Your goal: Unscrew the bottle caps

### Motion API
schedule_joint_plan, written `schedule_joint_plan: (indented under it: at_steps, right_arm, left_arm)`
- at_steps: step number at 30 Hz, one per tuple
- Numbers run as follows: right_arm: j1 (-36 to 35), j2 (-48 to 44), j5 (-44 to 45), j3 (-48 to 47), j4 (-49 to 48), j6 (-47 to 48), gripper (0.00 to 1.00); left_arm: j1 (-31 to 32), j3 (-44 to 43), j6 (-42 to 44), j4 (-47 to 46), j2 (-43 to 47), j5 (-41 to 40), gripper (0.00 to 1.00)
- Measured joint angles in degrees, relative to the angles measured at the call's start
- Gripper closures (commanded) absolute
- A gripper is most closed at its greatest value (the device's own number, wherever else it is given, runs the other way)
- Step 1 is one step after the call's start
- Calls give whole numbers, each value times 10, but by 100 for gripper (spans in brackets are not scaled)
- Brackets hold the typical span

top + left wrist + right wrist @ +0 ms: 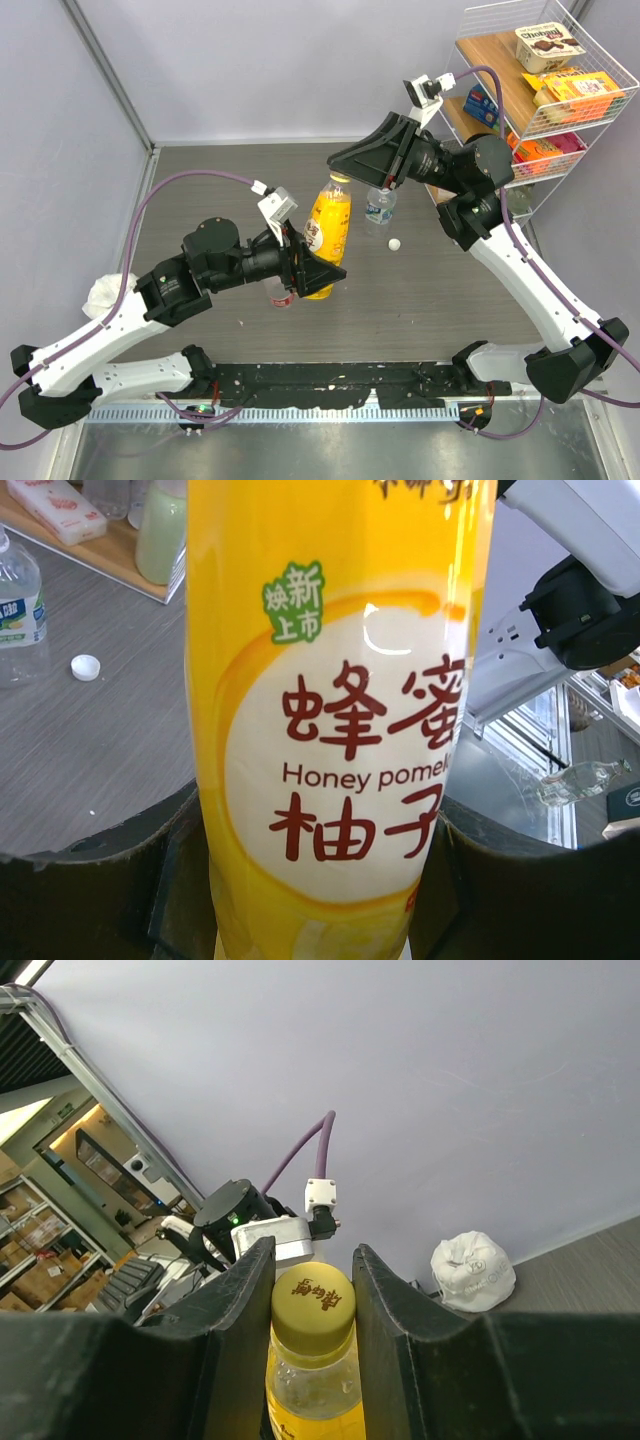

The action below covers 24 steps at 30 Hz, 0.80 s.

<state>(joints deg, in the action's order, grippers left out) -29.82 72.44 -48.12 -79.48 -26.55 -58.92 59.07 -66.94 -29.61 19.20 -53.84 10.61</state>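
The yellow-orange bottle (328, 235) is held off the table, tilted, with my left gripper (318, 268) shut on its lower body. In the left wrist view its label (340, 730) fills the frame between the dark fingers (120, 880). My right gripper (345, 172) is shut on its yellow cap (313, 1305), one pad (243, 1300) pressing on each side. A clear bottle with a blue-white label (379, 206) stands behind, without a cap. A white cap (396, 244) lies loose on the table beside it. A red-labelled bottle (281, 294) shows partly under my left arm.
A white wire shelf (590, 45) with snack boxes stands at the back right. A crumpled white bag (105, 292) lies by the left wall. Grey walls close the table on the left and at the back.
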Motion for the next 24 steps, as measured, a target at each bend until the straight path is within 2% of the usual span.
schedule_joint_plan:
  at_steps: [1,2,3,6,7,13,24]
  right_arm:
    - [0,0,0,0,1,1,62]
    - [0,0,2,0,2,3,54]
    - [0,-1,5,1,8,7,39]
    - [2,-11,31,4,27,26,4]
    - [3,-17,41,4,36,37,0]
    - [5,-51,100,2,94,86,0]
    - [5,-40,174,-17,212,141,0]
  left_arm:
    - [0,1,0,-1,0,0,100]
    - [0,2,0,-1,1,0,100]
    - [0,4,0,-1,2,-1,100]
    - [0,11,-2,10,7,-12,100]
    - [0,14,-2,17,9,-16,100]
    - [0,17,-1,47,13,-49,100]
    - [0,15,1,87,1,-97,100]
